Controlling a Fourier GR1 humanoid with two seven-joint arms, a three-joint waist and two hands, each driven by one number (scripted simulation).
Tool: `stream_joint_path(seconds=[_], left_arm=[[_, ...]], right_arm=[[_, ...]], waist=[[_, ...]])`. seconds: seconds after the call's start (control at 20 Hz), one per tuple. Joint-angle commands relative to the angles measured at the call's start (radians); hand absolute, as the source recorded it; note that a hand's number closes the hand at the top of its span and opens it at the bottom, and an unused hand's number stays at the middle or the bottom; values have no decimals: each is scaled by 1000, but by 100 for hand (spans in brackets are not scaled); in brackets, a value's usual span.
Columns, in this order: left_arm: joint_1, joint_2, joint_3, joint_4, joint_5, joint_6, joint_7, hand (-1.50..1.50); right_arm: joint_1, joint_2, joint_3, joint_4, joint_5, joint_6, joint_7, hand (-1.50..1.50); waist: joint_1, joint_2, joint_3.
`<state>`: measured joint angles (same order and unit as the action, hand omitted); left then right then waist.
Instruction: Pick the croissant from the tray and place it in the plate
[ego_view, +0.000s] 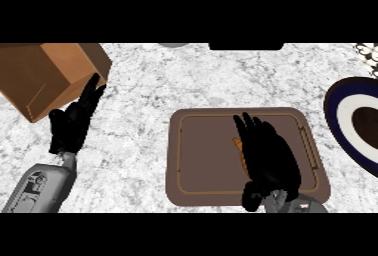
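Observation:
A brown tray (199, 150) lies on the marble counter, right of centre. My right hand (267, 155) hovers over its middle with fingers stretched forward, and it covers most of the croissant. Only a thin orange-brown sliver of the croissant (238, 146) shows at the hand's left side. The plate (345, 120), with dark blue and white rings and a dark centre, sits at the right edge, partly cut off. My left hand (74, 122) rests open at the left, fingers pointing up toward a box.
A brown cardboard box (44, 75) stands at the back left, close to my left hand's fingertips. A patterned object (367, 54) shows at the top right corner. Bare marble counter (140, 145) lies between the tray and the left arm.

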<state>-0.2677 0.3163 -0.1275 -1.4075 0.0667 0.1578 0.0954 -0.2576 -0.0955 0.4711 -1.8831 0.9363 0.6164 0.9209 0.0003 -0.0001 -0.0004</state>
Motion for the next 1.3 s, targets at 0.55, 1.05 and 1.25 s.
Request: stream_joint_path(seconds=[0.55,1.05,1.25], left_arm=[[57,-38,60,-72,-64,-49,5,0],[-31,-73,113,18,-94,-85,39,0],[53,-72,128,-34,-106,-117,0,0]], right_arm=[[121,-41,-74,115,93,-35,-110,-150],[25,-56,-112,251,172,-130,-244,150],[19,-27,-119,271,209,-143,-249,150]], waist=[[-1,-1,1],[-1,1,0],[2,0,0]])
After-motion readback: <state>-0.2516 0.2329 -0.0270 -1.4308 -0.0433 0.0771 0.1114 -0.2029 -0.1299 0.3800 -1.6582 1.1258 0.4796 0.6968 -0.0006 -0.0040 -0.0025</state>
